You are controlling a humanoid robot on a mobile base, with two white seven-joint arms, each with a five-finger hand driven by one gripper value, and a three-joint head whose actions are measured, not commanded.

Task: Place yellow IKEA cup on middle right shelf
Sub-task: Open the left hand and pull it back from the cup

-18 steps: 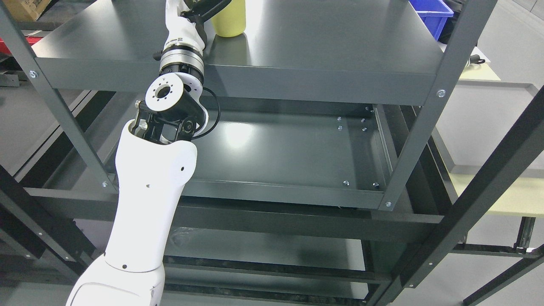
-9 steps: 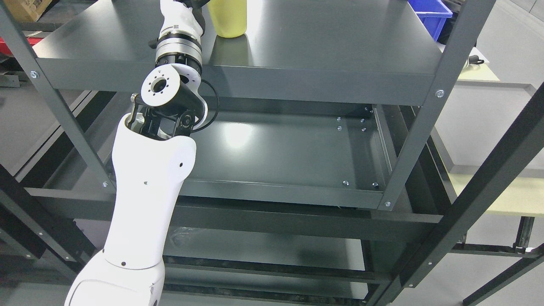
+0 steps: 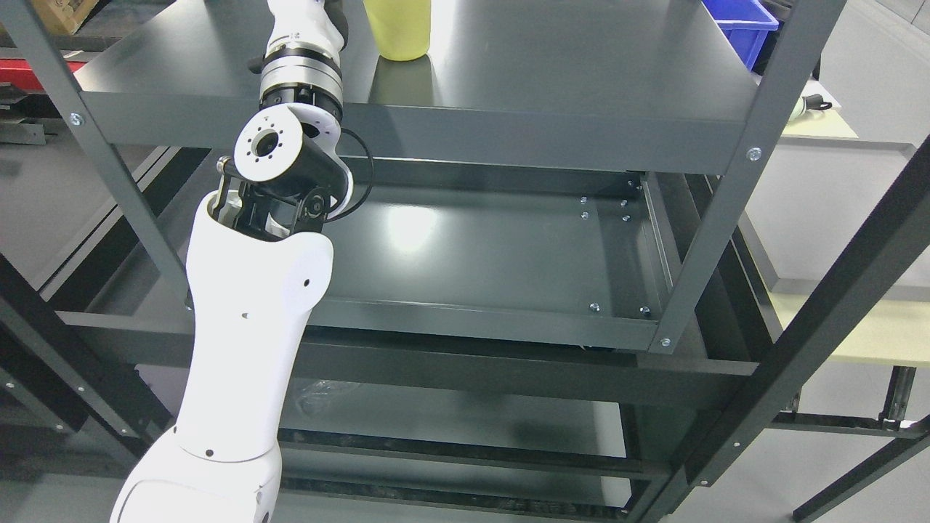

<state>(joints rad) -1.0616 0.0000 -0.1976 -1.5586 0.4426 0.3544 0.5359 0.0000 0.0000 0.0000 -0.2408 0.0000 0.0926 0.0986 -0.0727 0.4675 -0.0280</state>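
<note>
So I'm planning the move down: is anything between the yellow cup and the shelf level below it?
Yes. The yellow cup stands on the top shelf panel, which covers the middle shelf. It must come out past the front edge. The left arm crosses the left front.

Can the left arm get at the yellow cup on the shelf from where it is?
Probably yes. The left arm reaches up over the shelf edge, its wrist just left of the yellow cup, with nothing between them. The hand itself is cut off above.

Left arm (image 3: 251,312) raised from lower left, wrist at top edge
</note>
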